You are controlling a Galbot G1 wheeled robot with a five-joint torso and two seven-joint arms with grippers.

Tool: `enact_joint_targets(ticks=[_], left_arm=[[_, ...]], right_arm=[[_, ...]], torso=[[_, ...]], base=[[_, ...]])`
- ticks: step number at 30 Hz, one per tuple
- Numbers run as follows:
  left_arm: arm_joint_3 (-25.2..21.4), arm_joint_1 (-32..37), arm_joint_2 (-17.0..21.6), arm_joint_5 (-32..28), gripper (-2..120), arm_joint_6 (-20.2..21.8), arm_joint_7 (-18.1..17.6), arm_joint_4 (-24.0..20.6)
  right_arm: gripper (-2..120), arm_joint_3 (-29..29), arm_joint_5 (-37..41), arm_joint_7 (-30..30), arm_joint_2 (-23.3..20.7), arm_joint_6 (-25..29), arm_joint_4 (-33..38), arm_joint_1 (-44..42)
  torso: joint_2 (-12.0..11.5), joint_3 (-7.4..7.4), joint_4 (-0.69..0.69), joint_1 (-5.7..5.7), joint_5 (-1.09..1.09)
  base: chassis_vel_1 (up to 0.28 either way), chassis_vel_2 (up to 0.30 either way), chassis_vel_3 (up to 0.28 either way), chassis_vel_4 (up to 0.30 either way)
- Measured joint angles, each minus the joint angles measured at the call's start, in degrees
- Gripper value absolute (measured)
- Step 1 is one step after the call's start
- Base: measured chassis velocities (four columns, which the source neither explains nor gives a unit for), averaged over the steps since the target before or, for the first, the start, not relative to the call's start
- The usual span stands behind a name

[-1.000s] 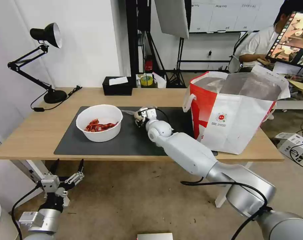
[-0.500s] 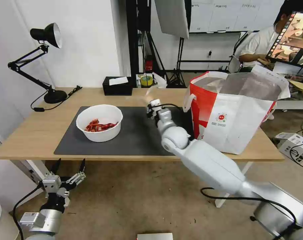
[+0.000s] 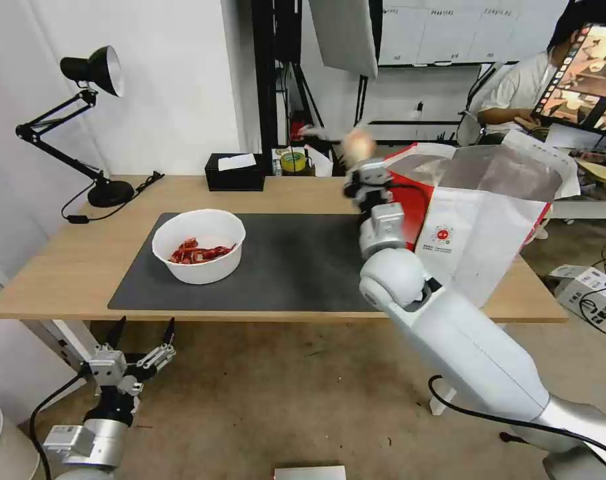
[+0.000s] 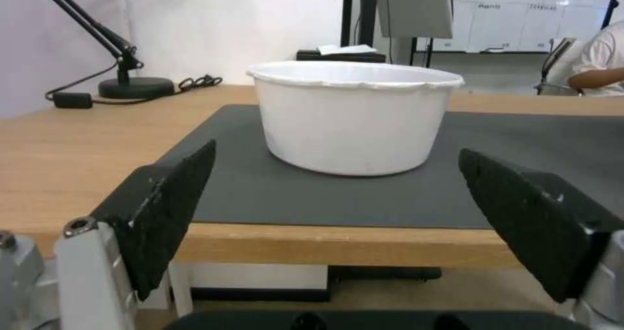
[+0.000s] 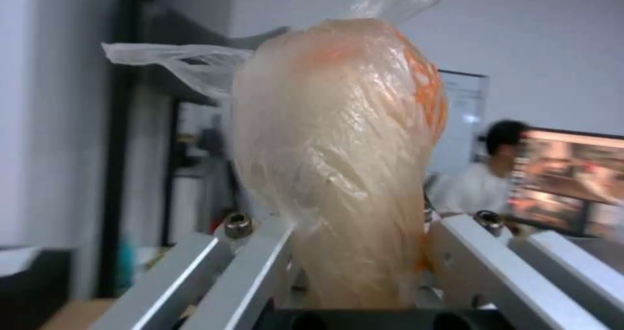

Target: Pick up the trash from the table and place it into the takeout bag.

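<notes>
We see the right gripper raised above the table, clenched on the small beige plastic-wrapped ball, just beside the near rim of the takeout bag. The white bowl with red scraps sits on the dark grey mat, a black tissue box behind. The left gripper is held in front of the table edge, fingers spread apart, facing the bowl.

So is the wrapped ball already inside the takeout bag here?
No, the right gripper holds the plastic-wrapped ball up in the air beside the takeout bag, not in it.
</notes>
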Motion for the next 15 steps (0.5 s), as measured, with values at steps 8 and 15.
enact_joint_targets(ticks=[8, 15], left_arm=[[0.09, 0.29, -0.37, 0.42, 100, 0.02, -0.05, -0.30], [1.07, -0.05, -0.60, 0.84, 100, 0.04, -0.08, -0.29]], right_arm=[[8, 4.84, 4.09, 6.76, -3.18, -4.14, 1.16, 1.28], [7, 6.72, 11.56, 8.83, -7.92, -5.31, 2.57, 1.20]], torso=[[0.00, 0.00, 0.00, 0.00, 0.01], [0.00, 0.00, 0.00, 0.01, 0.00]], base=[[0.000, 0.000, 0.000, 0.000], [0.000, 0.000, 0.000, 0.000]])
